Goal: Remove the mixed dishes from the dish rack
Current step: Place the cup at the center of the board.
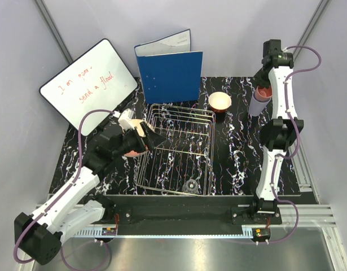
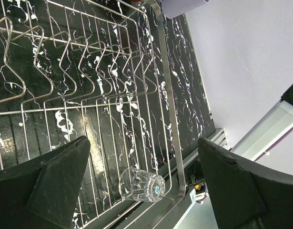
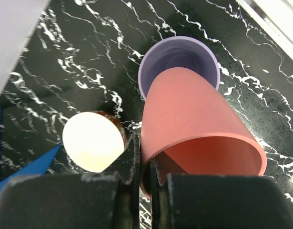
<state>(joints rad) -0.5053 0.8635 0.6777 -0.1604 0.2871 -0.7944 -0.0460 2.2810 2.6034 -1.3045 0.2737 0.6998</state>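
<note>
The silver wire dish rack [image 1: 204, 148] sits mid-table. A small clear glass [image 1: 190, 185] stands upside down in the rack's near right corner, also in the left wrist view [image 2: 141, 184]. My left gripper [image 1: 153, 138] hovers open and empty over the rack's left side [image 2: 142, 143]. A cream and salmon plate [image 1: 137, 131] shows partly under the left arm, left of the rack. My right gripper [image 3: 145, 152] is shut on the pink cup's [image 3: 194, 109] rim, holding it at the mouth of the lavender cup [image 3: 158, 55]. The red bowl [image 1: 219, 102] stands on the table beside them.
A whiteboard [image 1: 88, 84] leans at the back left and a blue binder [image 1: 168, 68] stands behind the rack. A metal rail [image 1: 179, 228] runs along the near table edge. The back and side walls are close.
</note>
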